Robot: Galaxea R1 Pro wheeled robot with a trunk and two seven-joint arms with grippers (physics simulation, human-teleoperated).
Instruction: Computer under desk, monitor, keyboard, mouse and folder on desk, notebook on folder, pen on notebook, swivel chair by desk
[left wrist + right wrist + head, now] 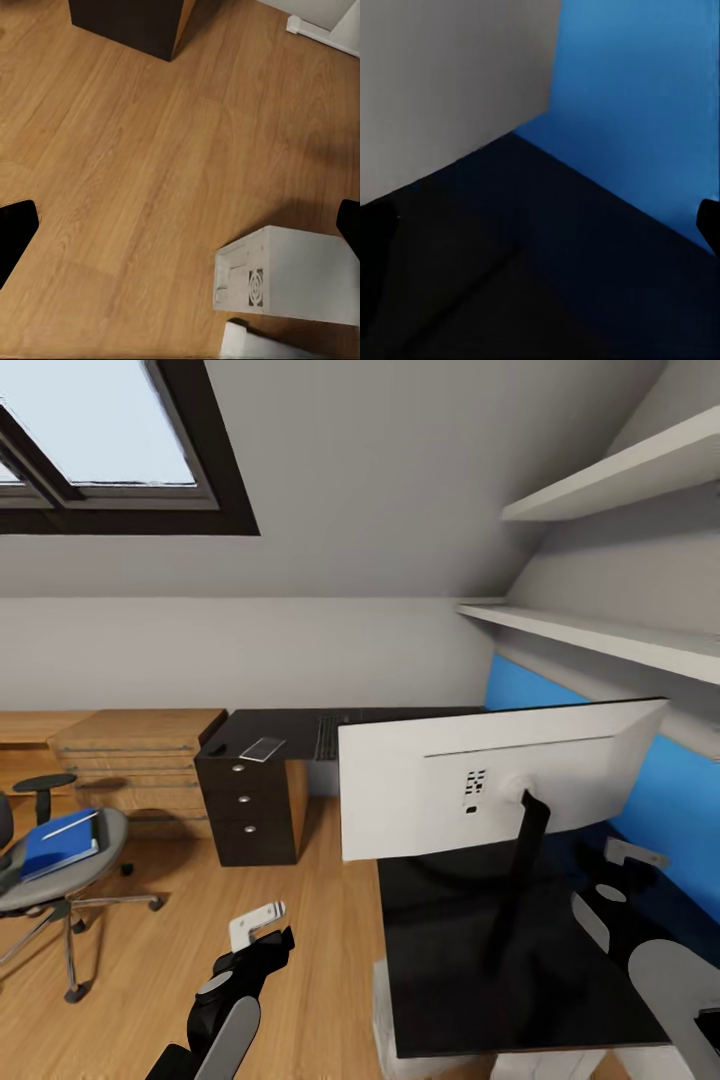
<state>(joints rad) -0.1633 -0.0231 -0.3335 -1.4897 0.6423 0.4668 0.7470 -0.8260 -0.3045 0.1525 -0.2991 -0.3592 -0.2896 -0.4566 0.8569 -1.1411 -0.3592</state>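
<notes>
The wide monitor with a white back stands on the shiny black bench. Its back has small marks, too tiny to read. The bright blue folder lies on the grey swivel chair. The boxy white computer sits on the wood floor. Both claws are spread open, holding nothing.

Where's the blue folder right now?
In the head view, the blue folder lies on the swivel chair seat at far left, a pen on top, left of the wood dresser.
</notes>
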